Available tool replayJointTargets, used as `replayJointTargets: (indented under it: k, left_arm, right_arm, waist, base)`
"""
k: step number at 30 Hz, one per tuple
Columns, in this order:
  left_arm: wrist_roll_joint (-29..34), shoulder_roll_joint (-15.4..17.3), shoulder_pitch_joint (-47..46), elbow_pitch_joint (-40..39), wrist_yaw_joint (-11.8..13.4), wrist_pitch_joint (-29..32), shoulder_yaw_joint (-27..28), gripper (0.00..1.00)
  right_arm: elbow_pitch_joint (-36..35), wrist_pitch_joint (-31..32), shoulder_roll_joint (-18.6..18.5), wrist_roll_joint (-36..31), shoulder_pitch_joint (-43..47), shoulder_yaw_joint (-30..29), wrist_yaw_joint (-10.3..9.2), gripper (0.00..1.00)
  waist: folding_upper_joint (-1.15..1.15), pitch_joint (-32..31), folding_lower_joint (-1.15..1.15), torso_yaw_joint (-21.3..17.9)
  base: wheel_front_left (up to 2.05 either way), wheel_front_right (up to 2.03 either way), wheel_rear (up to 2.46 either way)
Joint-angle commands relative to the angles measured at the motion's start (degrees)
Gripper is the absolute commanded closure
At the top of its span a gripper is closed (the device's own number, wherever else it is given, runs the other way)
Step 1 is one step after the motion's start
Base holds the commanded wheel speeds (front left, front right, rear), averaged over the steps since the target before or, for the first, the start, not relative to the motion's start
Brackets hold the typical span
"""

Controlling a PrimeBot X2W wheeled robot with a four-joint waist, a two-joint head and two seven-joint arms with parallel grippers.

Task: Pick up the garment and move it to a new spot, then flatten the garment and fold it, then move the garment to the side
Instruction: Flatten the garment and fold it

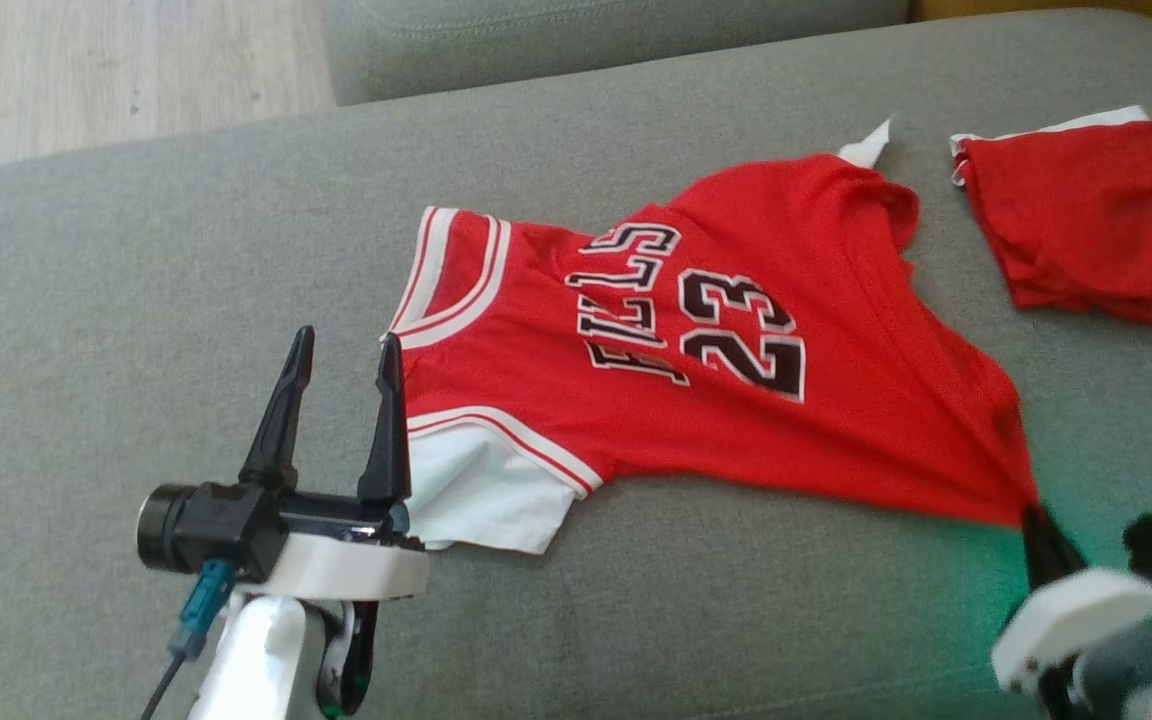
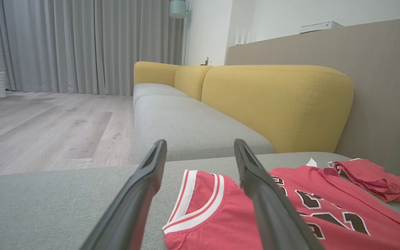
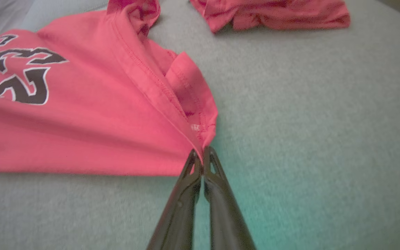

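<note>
Pinching bunched corner of red jersey (image 3: 82, 132): R tool (image 3: 202, 152) clamped; L tool (image 1: 348, 342) splayed.

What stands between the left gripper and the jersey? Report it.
Nothing visible does. The open left gripper hangs right at the jersey's collar end, with bare cushion beside it. The right gripper is shut on the hem corner. The folded red cloth lies apart, far right.

Garment (image 1: 736, 400) lies spread on seat cushion (image 1: 186, 250), neck end left, hem end right. Folded cloth (image 1: 1086, 220) sits on the same cushion, behind and right of it, apart. Left gripper (image 1: 348, 337) stands at garment's left edge. Right gripper (image 3: 202, 154) grips its near right corner. Second cushion (image 1: 586, 40) lies behind.
</note>
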Motion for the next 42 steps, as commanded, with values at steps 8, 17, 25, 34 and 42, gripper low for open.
replayJointTargets:
  k: [8, 17, 25, 34, 42]
  left_arm:
    - [-0.2, -0.1, -0.4, -1.4, -0.3, -0.3, 1.7, 0.00]
    - [-0.2, -0.1, -1.3, -1.0, -0.5, -0.3, 0.3, 0.00]
    - [0.6, 0.0, -2.0, -0.1, -1.1, -0.3, 0.1, 0.00]
    - [2.2, 3.9, -11.1, 3.0, -4.7, 2.7, -2.8, 0.00]
    - [-10.5, 12.3, -36.3, 6.1, -6.4, 20.9, -17.7, 0.00]
  right_arm:
    - [-11.2, -0.8, -0.3, 1.3, -0.5, 2.9, 0.37, 0.00]
    - [-14.8, -14.9, -0.3, 4.2, -5.6, 14.4, 0.37, 0.00]
    - [-10.8, -20.1, -0.3, 5.4, -6.5, 20.1, 0.37, 0.00]
    - [-8.8, -21.7, -0.3, 6.4, -8.8, 19.0, 0.37, 0.00]
    - [-7.3, -23.1, -0.3, 8.3, -11.8, 20.0, 0.37, 0.00]
  waist:
    - [0.00, -1.0, 0.00, 0.9]
    - [0.00, 0.2, 0.00, 4.1]
    - [0.00, 2.4, 0.00, 4.9]
    - [0.00, 5.7, 0.00, 2.9]
    - [0.00, 11.1, 0.00, -1.1]
  base:
    - [0.00, 0.00, 0.00]
    - [0.00, 0.00, 0.00]
    - [0.00, 0.00, 0.00]
    - [0.00, 0.00, 0.00]
    - [0.00, 0.00, 0.00]
